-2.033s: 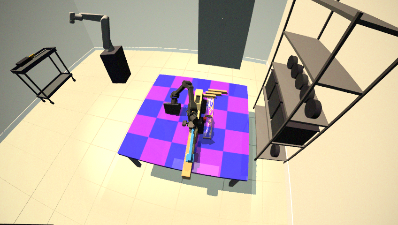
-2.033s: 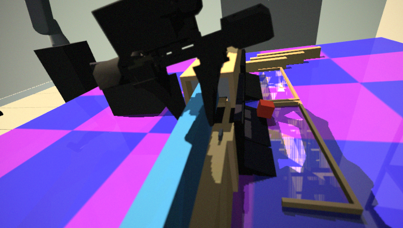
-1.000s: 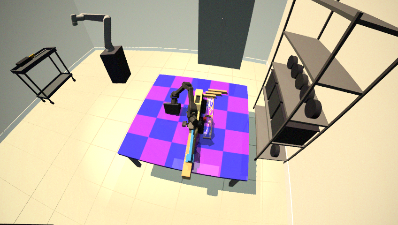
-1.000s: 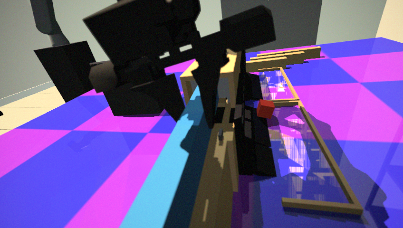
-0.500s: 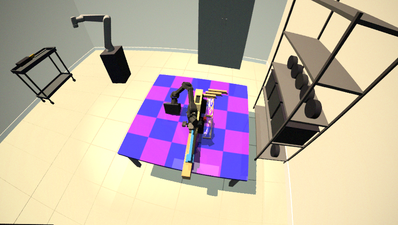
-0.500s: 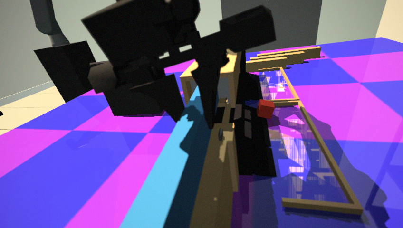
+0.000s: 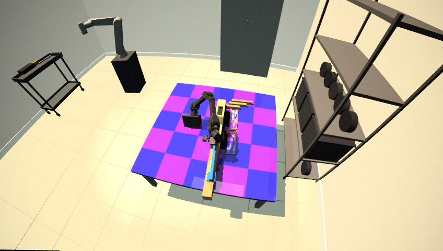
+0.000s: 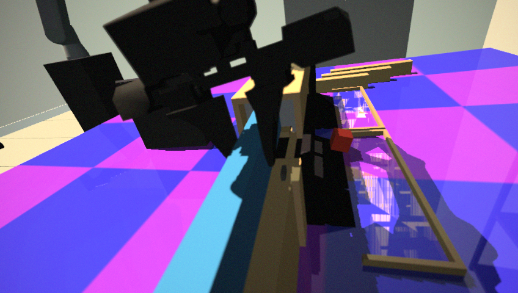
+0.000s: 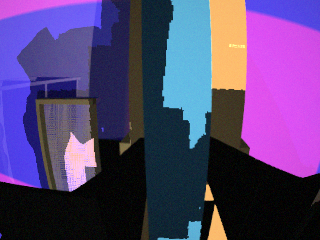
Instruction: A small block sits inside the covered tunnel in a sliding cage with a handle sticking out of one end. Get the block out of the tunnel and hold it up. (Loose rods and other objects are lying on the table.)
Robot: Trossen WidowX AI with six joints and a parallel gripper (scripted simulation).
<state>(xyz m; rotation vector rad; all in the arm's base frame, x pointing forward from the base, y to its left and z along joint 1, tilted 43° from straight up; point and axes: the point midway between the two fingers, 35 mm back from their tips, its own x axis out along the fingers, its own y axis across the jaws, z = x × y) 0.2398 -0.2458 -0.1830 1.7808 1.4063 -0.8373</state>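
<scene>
A long blue bar (image 7: 212, 164) (image 8: 203, 217) (image 9: 190, 60) runs along a tan rail (image 7: 207, 189) (image 8: 272, 232) (image 9: 227, 50) towards a tan box-like housing (image 7: 221, 102) (image 8: 295, 86) with an opening in its top. My gripper (image 8: 250, 160) (image 9: 175, 146) is shut on the blue bar, with one fingertip against each side of it. In the wrist view the bar passes straight between the fingers. A small red block (image 7: 228, 132) (image 8: 341, 140) shows to the right of the rail, beside dark panels. What it rests on, and whether it is enclosed, I cannot tell. The cage is not clearly seen.
Tan-edged clear frames (image 7: 231, 153) (image 8: 421, 201) (image 9: 65, 101) are right of the rail. Dark panels (image 8: 327, 196) stand between. Loose tan rods (image 7: 241, 101) (image 8: 345, 81) lie behind. A black box (image 7: 191, 121) is on the left. The rail overhangs the front table edge.
</scene>
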